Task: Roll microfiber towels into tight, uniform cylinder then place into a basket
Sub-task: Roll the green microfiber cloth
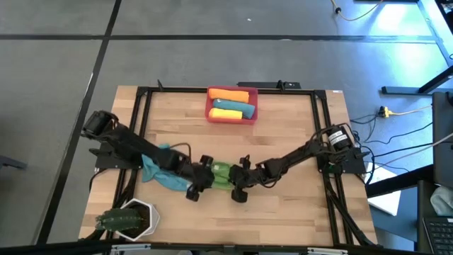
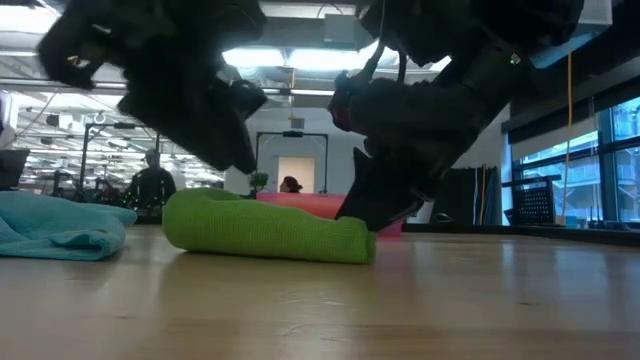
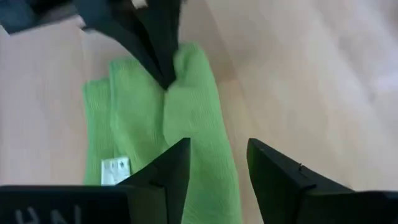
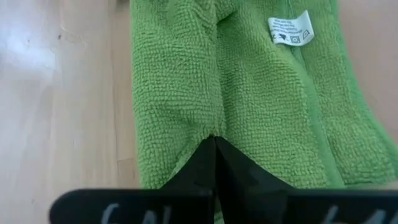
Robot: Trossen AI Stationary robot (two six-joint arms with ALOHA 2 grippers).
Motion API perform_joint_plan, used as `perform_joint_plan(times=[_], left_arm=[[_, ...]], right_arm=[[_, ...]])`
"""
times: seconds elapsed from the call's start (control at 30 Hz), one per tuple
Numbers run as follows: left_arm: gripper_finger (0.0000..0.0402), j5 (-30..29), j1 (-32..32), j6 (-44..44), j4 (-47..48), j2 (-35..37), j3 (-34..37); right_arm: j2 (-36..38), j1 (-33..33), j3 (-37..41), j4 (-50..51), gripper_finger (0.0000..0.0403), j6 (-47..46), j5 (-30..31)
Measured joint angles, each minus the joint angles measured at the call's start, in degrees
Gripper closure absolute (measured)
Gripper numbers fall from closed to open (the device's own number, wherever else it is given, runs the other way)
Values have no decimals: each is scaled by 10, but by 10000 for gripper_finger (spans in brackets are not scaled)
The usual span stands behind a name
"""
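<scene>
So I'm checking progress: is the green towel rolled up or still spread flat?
Rolled: the green towel lies as a thick cylinder on the table, between both claws.

Green towel (image 1: 221, 173) rolled at table centre, teal towel (image 1: 157, 164) crumpled, basket (image 1: 231, 115) holding orange, yellow, teal rolls

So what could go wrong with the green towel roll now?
The left end effector stands open over the green towel, so only the shut right end effector pinches it; the roll could loosen. A flap with the tag already lies flat beside it. The basket also holds three rolls, so space looks tight.
</scene>
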State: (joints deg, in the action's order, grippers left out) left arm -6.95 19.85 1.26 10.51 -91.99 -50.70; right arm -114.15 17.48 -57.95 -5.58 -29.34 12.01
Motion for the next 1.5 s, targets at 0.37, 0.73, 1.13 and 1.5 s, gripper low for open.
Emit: perform_joint_plan(times=[0.37,0.73,1.13,1.5], left_arm=[[238,-165,71,24,-18,-39,0],[188,-167,68,25,-50,-82,-1],[263,-219,56,55,-52,-116,-1],[393,-178,37,38,-53,-115,-1]], right_arm=[[-1,-9,1,0,396,-6,-22],[-1,-13,2,0,396,-15,-33],[-1,-13,2,-1,396,-12,-41],[14,-12,4,-3,377,29,-37]])
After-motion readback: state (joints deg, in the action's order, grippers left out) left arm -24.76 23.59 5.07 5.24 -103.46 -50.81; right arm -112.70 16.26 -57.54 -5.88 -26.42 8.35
